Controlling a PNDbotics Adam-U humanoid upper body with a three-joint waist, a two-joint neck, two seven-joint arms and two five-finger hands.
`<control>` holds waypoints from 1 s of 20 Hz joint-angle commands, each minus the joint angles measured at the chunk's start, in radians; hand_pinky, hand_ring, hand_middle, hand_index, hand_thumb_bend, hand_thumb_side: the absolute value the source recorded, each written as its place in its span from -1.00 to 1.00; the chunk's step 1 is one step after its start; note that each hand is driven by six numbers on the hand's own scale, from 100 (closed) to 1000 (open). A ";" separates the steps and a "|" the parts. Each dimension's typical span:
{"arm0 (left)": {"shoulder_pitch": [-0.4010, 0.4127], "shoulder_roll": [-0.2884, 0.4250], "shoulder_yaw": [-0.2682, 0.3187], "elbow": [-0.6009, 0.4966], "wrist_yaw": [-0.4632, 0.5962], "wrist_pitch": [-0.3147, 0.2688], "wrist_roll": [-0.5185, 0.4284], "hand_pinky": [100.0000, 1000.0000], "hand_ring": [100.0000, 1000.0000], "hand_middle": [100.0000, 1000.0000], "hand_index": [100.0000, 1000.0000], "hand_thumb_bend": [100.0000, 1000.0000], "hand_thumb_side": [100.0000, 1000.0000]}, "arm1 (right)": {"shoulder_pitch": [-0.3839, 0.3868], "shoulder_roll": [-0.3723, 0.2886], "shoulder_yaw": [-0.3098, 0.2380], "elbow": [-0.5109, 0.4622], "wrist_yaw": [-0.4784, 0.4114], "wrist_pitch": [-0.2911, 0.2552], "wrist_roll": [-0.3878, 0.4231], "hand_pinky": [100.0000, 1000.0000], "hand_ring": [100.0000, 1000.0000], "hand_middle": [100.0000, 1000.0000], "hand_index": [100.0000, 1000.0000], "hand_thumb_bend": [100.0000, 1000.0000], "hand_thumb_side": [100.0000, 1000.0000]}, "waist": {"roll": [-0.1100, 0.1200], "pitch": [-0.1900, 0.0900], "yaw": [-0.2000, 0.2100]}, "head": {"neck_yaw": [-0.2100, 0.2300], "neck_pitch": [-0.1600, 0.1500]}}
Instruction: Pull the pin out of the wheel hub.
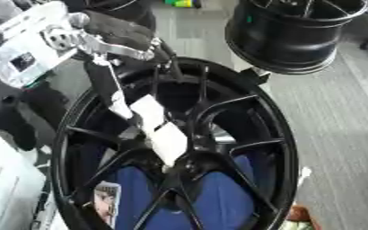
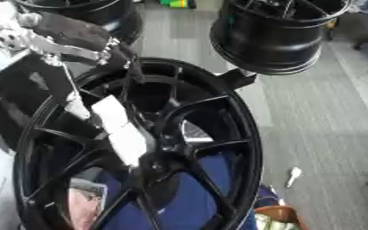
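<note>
A blue surface (image 1: 218, 197) is being seen through the lower openings of the wheel (image 1: 278, 134), with a small printed label (image 1: 106, 197) lying at 7 o'clock inside the rim. The hub (image 1: 175, 173) is being shown at the meeting of the spokes, slightly below the wheel's centre. A white, flat-sided piece (image 1: 159, 130), judged to be the pin or its tag, is being shown rising from the hub toward 11 o'clock; its seat in the hub is not being resolved.

The left hand (image 1: 120, 38) is being held at 11 o'clock over the rim, fingers (image 1: 108, 85) curled downward and apparently pinching the upper end of the white piece; contact is being judged, not confirmed. The right hand is not being shown in either view.

Beyond the rim, at 1 o'clock, a second black wheel (image 1: 289, 33) is being seen raised above the grey floor (image 1: 336, 126).

Risks are being judged as follows: an off-axis pull could be jamming the pin against a spoke; a grip on the tag alone could be slipping off; the unsteadied wheel could be shifting with the pull.
</note>
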 commanded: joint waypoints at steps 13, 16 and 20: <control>0.020 0.008 -0.006 0.041 0.000 -0.225 -0.229 0.48 0.48 0.38 0.66 -0.07 -0.38 | -0.008 -0.003 -0.012 -0.012 -0.004 -0.006 -0.010 0.69 0.37 0.30 0.34 -1.00 -0.05 | -0.004 -0.011 -0.005 | 0.005 -0.006; 0.020 0.010 -0.004 0.029 0.018 -0.217 -0.229 0.48 0.48 0.37 0.65 -0.10 -0.37 | -0.006 -0.001 -0.012 -0.012 -0.004 -0.004 -0.015 0.69 0.37 0.30 0.34 -1.00 -0.05 | -0.003 -0.011 -0.004 | 0.004 -0.006; 0.017 0.019 -0.004 0.006 0.039 -0.209 -0.229 0.48 0.48 0.37 0.65 -0.10 -0.35 | -0.004 0.000 -0.012 -0.012 -0.004 -0.003 -0.020 0.69 0.37 0.30 0.34 -1.00 -0.05 | -0.002 -0.012 -0.003 | 0.005 -0.010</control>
